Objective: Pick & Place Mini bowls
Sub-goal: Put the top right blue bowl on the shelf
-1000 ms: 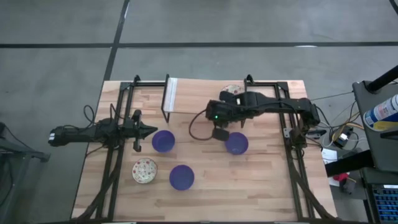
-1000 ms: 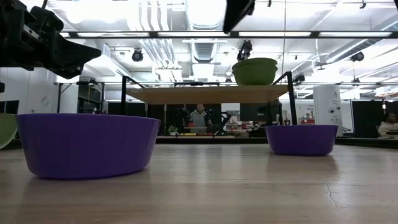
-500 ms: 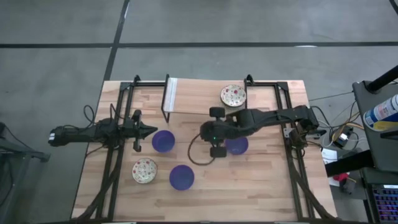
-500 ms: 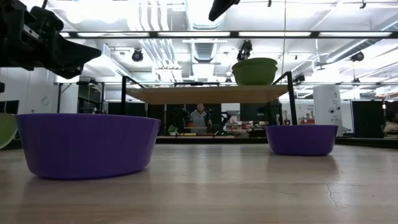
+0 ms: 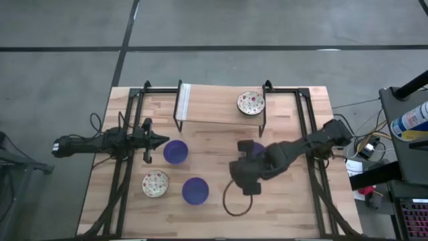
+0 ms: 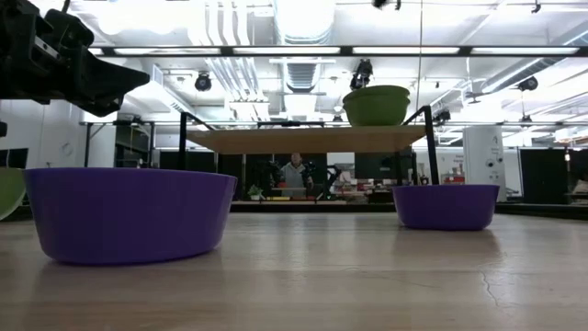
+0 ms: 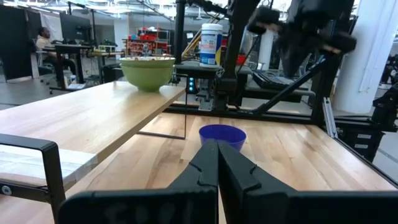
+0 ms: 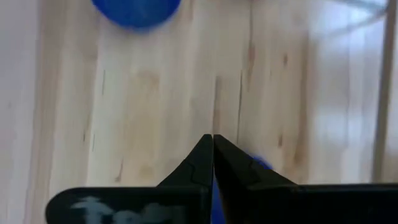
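Note:
Three deep blue mini bowls stand on the table: one (image 5: 176, 152) just off my left gripper's tips, one (image 5: 195, 191) nearer the near edge, and one (image 5: 259, 148) mostly hidden under my right arm. One speckled bowl (image 5: 155, 183) sits on the table. Another speckled bowl (image 5: 251, 103) stands on the raised shelf, and its outer wall (image 6: 377, 104) looks green. A third speckled bowl is nested with it. My left gripper (image 5: 160, 140) is shut and level, left of the blue bowl. My right gripper (image 8: 212, 142) is shut and points down at bare wood near mid-table (image 5: 242, 171).
A raised wooden shelf on a black frame (image 5: 214, 100) spans the far half of the table. Black rails (image 5: 304, 134) run along both sides. A cable loop (image 5: 234, 201) hangs from my right arm. Bare wood (image 5: 287, 194) lies near the near right corner. People sit in the room behind (image 6: 294, 173).
My right arm has swung from the shelf at the far side toward the near edge, passing over the right-hand blue bowl. It now covers most of that bowl. The speckled bowl stack on the shelf, half hidden by the arm before, now shows whole.

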Tool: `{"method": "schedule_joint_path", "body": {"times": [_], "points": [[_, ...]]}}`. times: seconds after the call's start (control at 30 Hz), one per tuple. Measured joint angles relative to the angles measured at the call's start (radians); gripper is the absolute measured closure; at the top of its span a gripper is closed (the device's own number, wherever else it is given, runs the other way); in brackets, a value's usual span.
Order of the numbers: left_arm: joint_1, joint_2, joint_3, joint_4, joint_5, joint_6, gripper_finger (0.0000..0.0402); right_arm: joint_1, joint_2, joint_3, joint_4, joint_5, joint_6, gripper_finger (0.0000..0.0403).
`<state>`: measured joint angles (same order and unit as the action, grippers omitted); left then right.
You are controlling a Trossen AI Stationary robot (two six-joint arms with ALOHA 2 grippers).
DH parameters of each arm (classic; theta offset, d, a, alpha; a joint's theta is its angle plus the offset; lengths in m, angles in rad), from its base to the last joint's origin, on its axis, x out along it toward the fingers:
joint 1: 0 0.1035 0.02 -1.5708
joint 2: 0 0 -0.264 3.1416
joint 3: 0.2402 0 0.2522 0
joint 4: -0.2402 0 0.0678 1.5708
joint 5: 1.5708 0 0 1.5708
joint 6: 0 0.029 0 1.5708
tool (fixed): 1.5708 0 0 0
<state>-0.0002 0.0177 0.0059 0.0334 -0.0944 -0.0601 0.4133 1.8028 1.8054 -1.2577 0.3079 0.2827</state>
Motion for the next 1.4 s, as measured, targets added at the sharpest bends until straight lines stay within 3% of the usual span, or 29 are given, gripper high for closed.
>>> {"method": "schedule_joint_path", "body": {"times": [0.13, 0.3, 0.63, 1.4], "points": [[0.000, 0.000, 0.000, 0.000, 0.000, 0.000, 0.0401, 0.029, -0.001, -0.090, -0.029, -0.014, 0.093, 0.0384], [0.000, 0.000, 0.000, 0.000, 0.000, 0.000, 0.0401, 0.041, -0.001, -0.203, -0.045, -0.017, 0.183, 0.0338], [0.000, 0.000, 0.000, 0.000, 0.000, 0.000, 0.0401, 0.039, -0.002, -0.371, 0.074, 0.010, 0.181, 0.0250], [0.000, 0.000, 0.000, 0.000, 0.000, 0.000, 0.0401, -0.035, -0.002, -0.630, 0.277, 0.032, 0.169, 0.0248]]}}
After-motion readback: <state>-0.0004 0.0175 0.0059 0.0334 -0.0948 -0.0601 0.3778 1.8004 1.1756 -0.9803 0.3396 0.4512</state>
